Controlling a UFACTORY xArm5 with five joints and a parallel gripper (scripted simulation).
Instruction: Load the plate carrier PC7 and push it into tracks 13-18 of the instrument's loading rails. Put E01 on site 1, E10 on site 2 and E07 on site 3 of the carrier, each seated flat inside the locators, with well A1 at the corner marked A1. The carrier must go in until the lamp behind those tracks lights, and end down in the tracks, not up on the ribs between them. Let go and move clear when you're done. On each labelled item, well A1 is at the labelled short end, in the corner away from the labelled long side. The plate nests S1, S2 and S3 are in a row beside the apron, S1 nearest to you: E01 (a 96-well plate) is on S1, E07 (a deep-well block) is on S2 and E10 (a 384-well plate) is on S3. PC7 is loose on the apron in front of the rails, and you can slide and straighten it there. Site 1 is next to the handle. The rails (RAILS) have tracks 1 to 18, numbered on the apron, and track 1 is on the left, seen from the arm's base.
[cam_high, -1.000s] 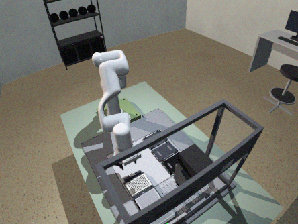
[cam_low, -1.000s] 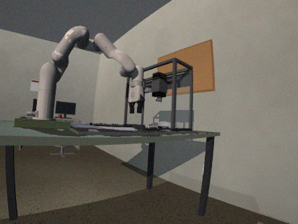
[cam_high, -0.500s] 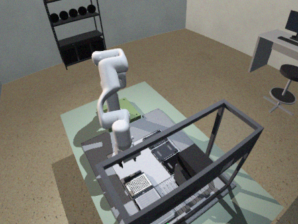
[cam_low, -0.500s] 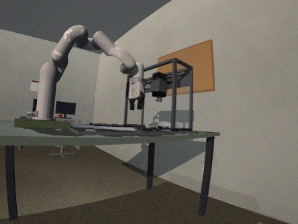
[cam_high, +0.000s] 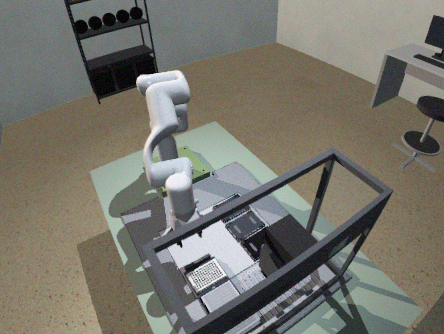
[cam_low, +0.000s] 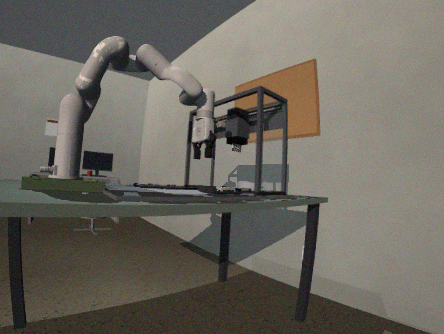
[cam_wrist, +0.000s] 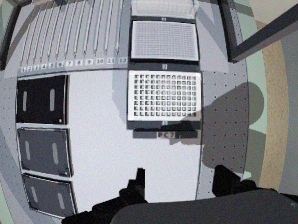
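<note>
Though speckled — floor (cam_high: 240, 95) (cam_low: 125, 270) (cam_wrist: 276, 110) beneath green tabletop (cam_high: 220, 132) (cam_low: 150, 206) (cam_wrist: 257, 75).

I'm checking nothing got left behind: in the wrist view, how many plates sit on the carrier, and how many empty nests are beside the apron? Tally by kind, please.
Plates on the carrier: 3 (one, one, one)
Empty nests: 3 (one, one, one)
Total: 6
</note>
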